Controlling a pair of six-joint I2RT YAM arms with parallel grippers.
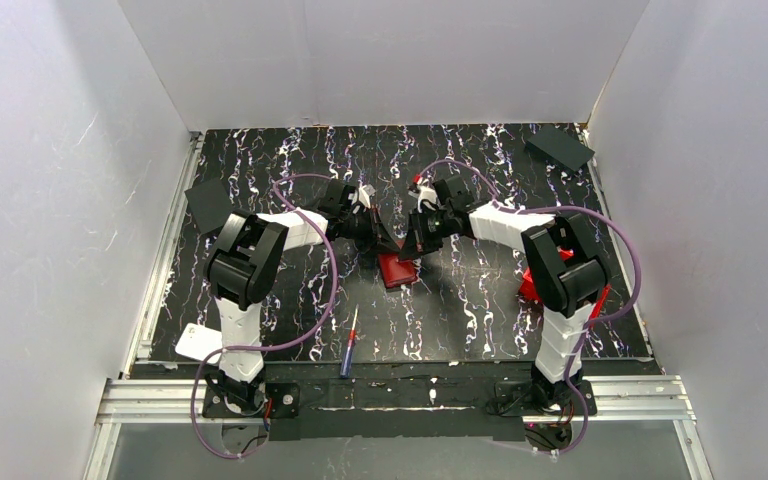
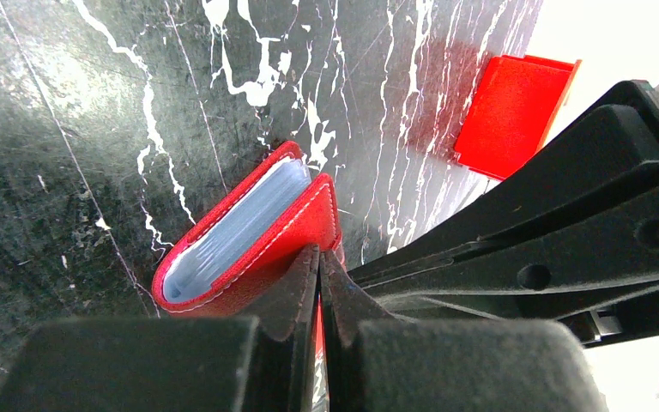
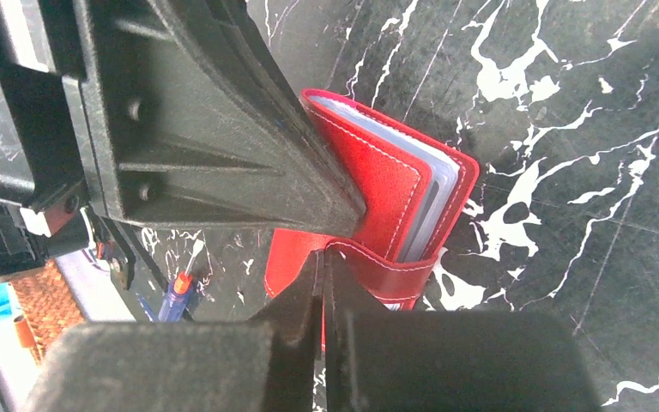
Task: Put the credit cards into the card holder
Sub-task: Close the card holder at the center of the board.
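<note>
The red card holder lies in the middle of the marbled table, partly open, with grey-blue inner pockets showing in the left wrist view and the right wrist view. My left gripper is shut on one red cover edge of the holder. My right gripper is shut on the red strap flap from the other side. The two grippers' fingers almost touch over the holder. I cannot tell whether the grey-blue layers inside are credit cards or pockets. No loose credit card shows clearly.
A red open bin stands by the right arm. Black flat squares lie at the left edge and far right corner. A blue and red screwdriver lies near the front. A pale flat rectangle lies by the left base.
</note>
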